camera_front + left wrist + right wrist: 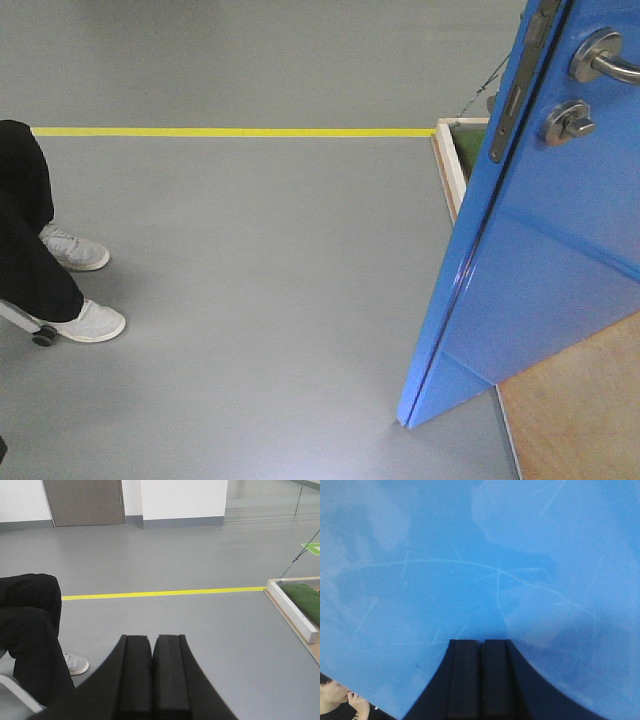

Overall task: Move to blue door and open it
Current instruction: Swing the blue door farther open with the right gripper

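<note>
The blue door (540, 260) stands swung open at the right of the front view, its edge toward me. Its silver lever handle (605, 60) and round thumb-turn lock (567, 122) show near the top right. My right gripper (481, 641) is shut, with its fingertips right at the scratched glossy face of the blue door (470, 565), which fills that view. My left gripper (152, 637) is shut on nothing and points over the grey floor, away from the door. Neither gripper shows in the front view.
A seated person's black-trousered legs (25, 230) and white shoes (92, 322) are at the left. A yellow floor line (230, 131) runs across. The white wooden frame base (292, 611) with green artificial turf lies at the right. A plywood platform (580, 410) sits under the door.
</note>
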Controlling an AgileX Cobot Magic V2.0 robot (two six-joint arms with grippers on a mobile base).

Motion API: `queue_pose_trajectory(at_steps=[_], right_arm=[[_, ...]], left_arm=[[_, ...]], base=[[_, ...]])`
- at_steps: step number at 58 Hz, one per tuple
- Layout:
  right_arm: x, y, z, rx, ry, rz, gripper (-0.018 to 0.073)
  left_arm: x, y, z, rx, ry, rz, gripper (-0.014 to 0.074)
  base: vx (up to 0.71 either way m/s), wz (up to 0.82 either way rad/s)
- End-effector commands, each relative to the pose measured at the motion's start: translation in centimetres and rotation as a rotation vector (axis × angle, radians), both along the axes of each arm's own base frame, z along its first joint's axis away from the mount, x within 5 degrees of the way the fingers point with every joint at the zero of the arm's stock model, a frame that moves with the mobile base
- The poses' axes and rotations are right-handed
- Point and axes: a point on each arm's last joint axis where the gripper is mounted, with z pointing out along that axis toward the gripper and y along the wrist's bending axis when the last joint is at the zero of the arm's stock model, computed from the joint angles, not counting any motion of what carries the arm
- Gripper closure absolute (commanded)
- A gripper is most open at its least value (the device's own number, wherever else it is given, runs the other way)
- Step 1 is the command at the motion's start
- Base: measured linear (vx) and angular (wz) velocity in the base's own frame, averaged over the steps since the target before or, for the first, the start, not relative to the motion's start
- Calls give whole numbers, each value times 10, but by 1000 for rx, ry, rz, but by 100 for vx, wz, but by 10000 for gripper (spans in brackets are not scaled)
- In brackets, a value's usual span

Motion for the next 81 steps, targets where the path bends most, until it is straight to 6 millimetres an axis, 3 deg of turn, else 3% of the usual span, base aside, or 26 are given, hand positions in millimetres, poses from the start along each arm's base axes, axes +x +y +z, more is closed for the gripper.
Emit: queue_pose_trajectory(at_steps=[1, 81], right_arm=[[-13, 5, 23, 22, -140, -34, 547], [-13, 5, 23, 22, -140, -34, 547]], left_arm=[[-1, -1, 17, -9, -124, -12, 524], [-1, -1, 17, -9, -124, -12, 524]], base=[[8, 5], [15, 6]])
